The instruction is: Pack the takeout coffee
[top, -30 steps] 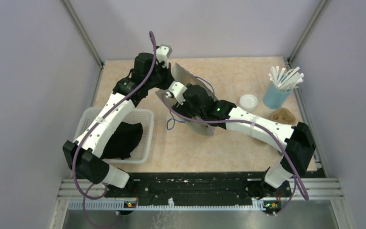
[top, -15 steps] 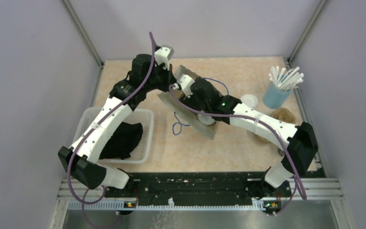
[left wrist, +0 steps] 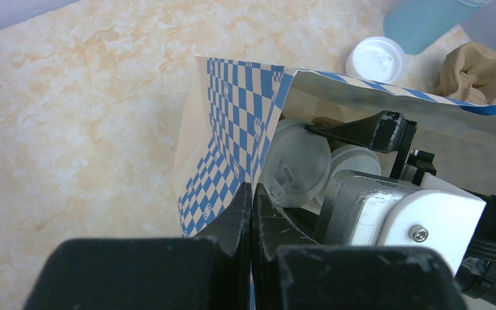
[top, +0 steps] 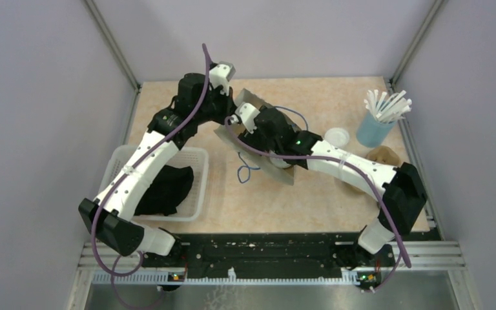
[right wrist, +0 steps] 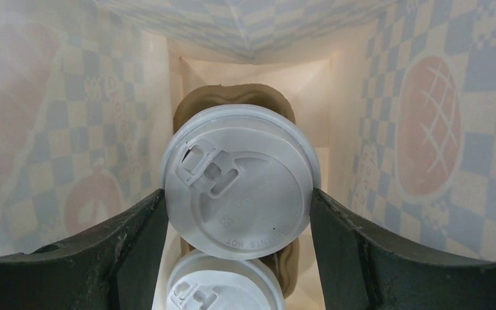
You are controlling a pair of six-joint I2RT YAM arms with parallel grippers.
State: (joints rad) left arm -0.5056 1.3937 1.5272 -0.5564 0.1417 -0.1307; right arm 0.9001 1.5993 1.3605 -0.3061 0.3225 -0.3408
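**A:** Where is the right gripper (right wrist: 239,194)?

**B:** Deep inside the paper bag (right wrist: 426,97). Its dark fingers (right wrist: 129,239) press on either side of one takeout cup (right wrist: 239,187), right at the rim of its pale lid, in the middle of the right wrist view. It is closed on that cup.

**A:** And the other coffee?

**B:** The second cup (right wrist: 223,287) shows at the bottom edge of that view, just beside the first. Both seem to sit in a brown pulp carrier (right wrist: 232,100). Its far end peeks out above the held lid, towards the bag's bottom.

**A:** What is the left gripper (left wrist: 252,194) doing?

**B:** It is pinched tight on the bag's blue-checked edge, at lower centre of the left wrist view, and holds the mouth open. In the overhead view the bag lies tilted on the bench (top: 336,90) at centre frame, with both arms meeting at it.

**A:** So which step is this?

**B:** By the look of it, the loading is near its end. The coffee is inside the bag, but the right gripper has not let go.

**A:** What does the next move call for?

**B:** Probably a small parting of the fingers, then a straight pull back out through the mouth. The walls sit close on both sides, so the fingers could catch a lid or drag the paper. The left gripper would do well to hold the edge until the right arm is clear. How fully the carrier is seated in the bag cannot be told from here.
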